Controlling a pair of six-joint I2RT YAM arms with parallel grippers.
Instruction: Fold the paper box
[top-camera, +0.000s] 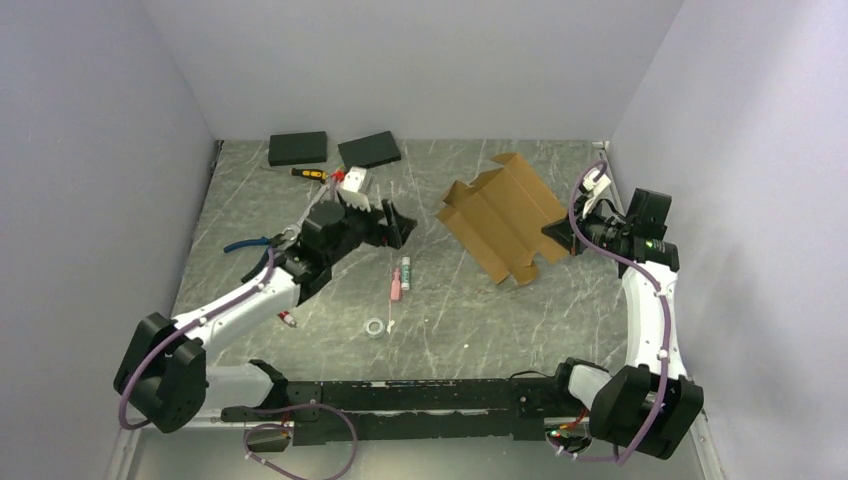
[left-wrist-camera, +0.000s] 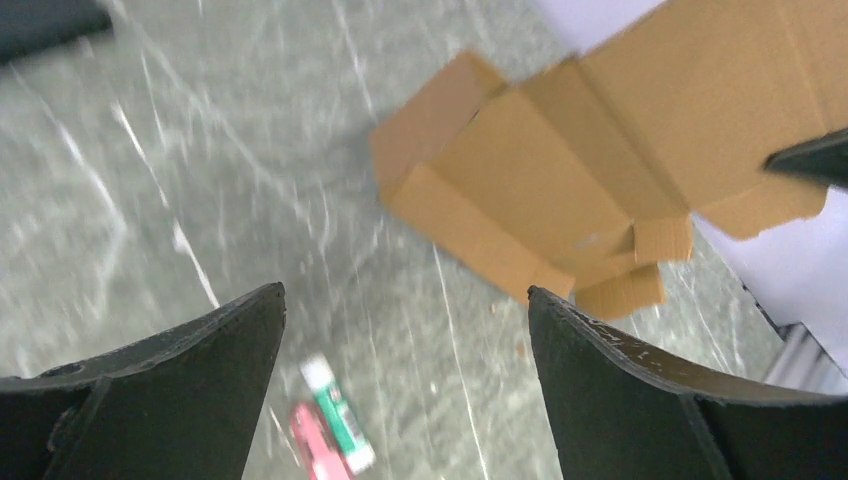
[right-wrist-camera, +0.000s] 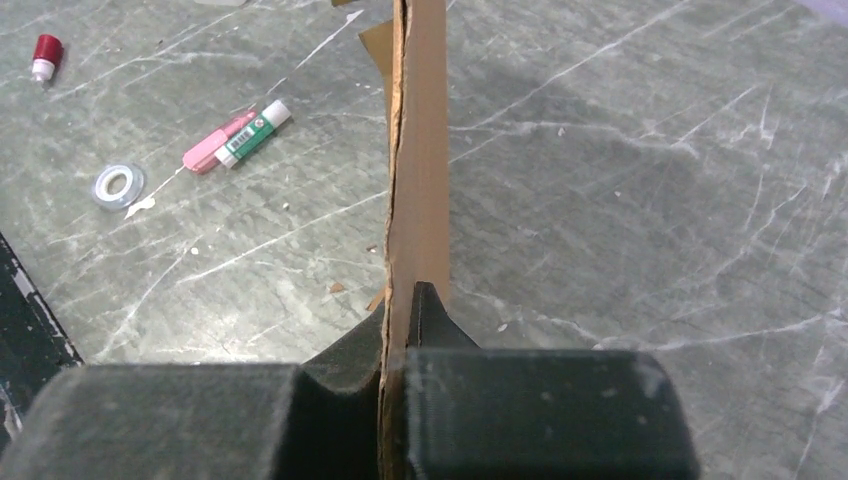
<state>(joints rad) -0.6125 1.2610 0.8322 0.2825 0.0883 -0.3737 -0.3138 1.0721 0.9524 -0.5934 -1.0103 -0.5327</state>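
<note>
Paper box (top-camera: 503, 215) sat centre-right in the top view, a partly creased brown sheet with its flaps up, tilted and not lying flat on the table (top-camera: 480, 330). We couldn't tell whether its lower corner touched the table.

Right gripper (top-camera: 556, 237) was clenched on the sheet's right-hand edge. In the right wrist view the cardboard ran edge-on up the middle of the frame, pinched between both jaws and reaching away from them.

Left gripper (top-camera: 395, 222) was released, jaws wide and holding nothing. In its wrist view the box filled the upper right of the frame, beyond the fingertips and not between them.

Key relation: the box lay to the right of the left gripper in the top view with a clear gap between them, and its near left edge faced the spread jaws. The sheet extended from the right gripper's pinch toward the upper left, so the free end was nearer the left arm.

We judged the left arm to be the one to come in on that free edge or a flap while the right one anchored it.

A glue stick (top-camera: 406, 273) and a tape roll (top-camera: 375, 327) lay below the gap, out of the way.
</note>
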